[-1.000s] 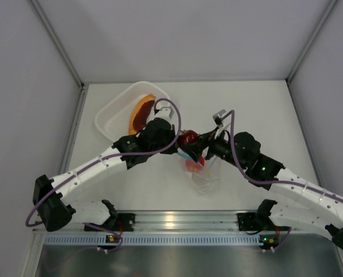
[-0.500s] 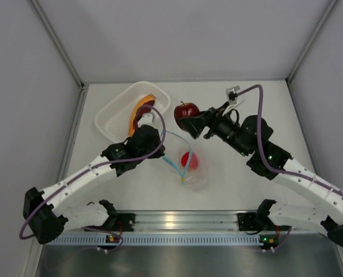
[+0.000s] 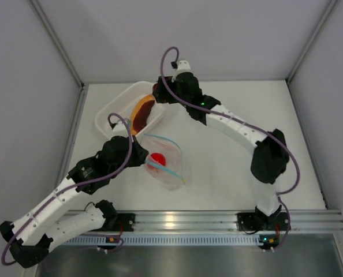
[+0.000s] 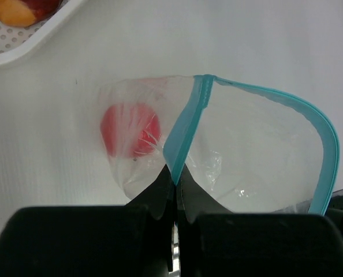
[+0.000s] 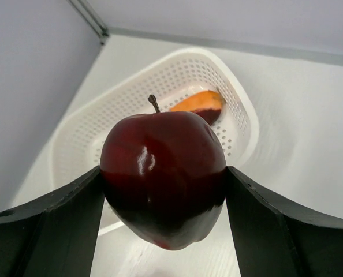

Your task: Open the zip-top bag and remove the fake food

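You're roughly two-thirds there. The zip-top bag [image 4: 258, 156] lies open just beside the basket [image 3: 111, 118], your left gripper [image 4: 174, 179] is pinching its blue strip [image 4: 186, 130], and the red ball [image 4: 130, 130] is still inside. Over the basket, your right gripper [image 5: 163, 199] is clamped on the apple [image 5: 160, 156], and the orange slice [image 5: 197, 103] is already in there.

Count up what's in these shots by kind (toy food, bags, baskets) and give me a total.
Toy food pieces: 3 (dark red apple, orange slice, red ball)
Clear zip-top bag: 1
White basket: 1
Total: 5
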`<action>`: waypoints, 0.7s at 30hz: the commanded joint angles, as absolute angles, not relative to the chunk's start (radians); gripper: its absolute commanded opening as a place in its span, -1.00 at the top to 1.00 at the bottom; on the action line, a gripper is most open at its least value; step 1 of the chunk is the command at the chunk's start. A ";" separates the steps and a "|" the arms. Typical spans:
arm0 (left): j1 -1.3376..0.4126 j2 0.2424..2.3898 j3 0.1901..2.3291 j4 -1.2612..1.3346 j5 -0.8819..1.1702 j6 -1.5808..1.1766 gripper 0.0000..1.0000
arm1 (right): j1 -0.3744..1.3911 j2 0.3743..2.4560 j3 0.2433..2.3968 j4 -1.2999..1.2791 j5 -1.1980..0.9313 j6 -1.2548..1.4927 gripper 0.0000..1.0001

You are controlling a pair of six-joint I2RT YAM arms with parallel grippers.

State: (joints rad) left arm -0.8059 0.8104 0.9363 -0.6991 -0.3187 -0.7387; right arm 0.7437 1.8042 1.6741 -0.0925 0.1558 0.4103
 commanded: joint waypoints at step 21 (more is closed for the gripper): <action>-0.804 0.644 0.966 -0.848 -0.325 -0.784 1.00 | 0.770 2.052 2.001 -0.053 0.056 0.206 -0.99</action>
